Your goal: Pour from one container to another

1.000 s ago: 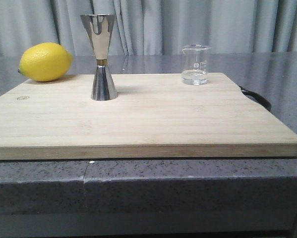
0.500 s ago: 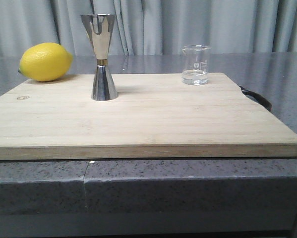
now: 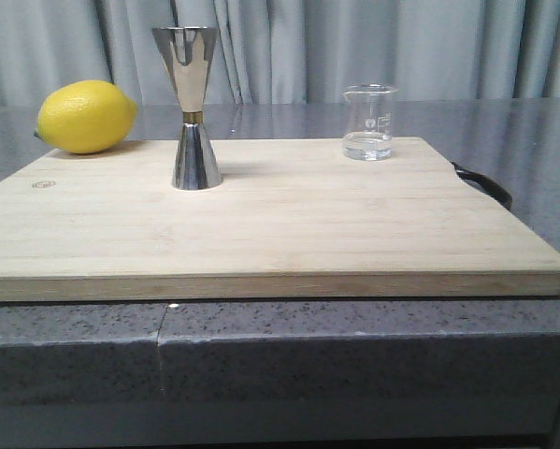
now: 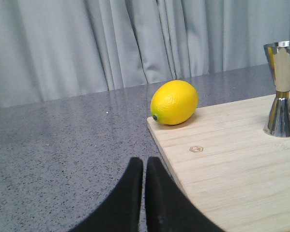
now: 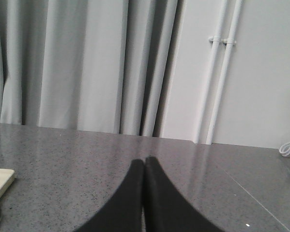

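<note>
A small clear glass beaker (image 3: 368, 123) with white marks and a little clear liquid stands at the far right of the wooden board (image 3: 261, 234). The tall steel jigger (image 3: 192, 108) with a gold waist stands upright at the board's far left; the left wrist view shows the jigger (image 4: 282, 89) too. Neither gripper appears in the front view. My left gripper (image 4: 144, 161) is shut and empty over the grey counter, just off the board's left edge. My right gripper (image 5: 144, 160) is shut and empty above bare counter, right of the board. The beaker is out of both wrist views.
A yellow lemon (image 3: 86, 116) lies at the board's far left corner, also the lemon (image 4: 174, 102) in the left wrist view. A black handle (image 3: 485, 183) juts from the board's right edge. Grey curtains hang behind the counter; a white cable (image 5: 289, 145) lies far right.
</note>
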{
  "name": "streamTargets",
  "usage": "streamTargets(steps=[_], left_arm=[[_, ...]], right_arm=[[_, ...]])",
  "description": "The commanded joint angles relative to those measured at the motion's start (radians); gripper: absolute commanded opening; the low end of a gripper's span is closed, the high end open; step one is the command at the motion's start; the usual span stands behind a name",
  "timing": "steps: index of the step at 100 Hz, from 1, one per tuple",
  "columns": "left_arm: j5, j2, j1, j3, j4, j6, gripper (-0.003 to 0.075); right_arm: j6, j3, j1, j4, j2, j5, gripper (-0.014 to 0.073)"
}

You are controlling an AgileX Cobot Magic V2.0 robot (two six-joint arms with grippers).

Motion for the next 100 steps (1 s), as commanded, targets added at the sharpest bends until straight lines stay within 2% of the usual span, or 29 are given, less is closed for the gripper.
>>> streamTargets(steps=[1, 75, 100], left_arm=[[-0.078, 0.008, 0.004, 0.002, -0.003, -0.012, -0.0020], [-0.078, 0.008, 0.004, 0.022, -0.027, -0.012, -0.0020], [-0.080, 0.008, 0.004, 0.022, -0.029, -0.012, -0.0020]], right_arm=[[0.003, -0.023, 0.002, -0.018, 0.017, -0.003, -0.0075], [0.003, 0.003, 0.002, -0.001, 0.017, 0.006, -0.0075], [0.003, 0.003, 0.002, -0.001, 0.017, -0.055, -0.0075]])
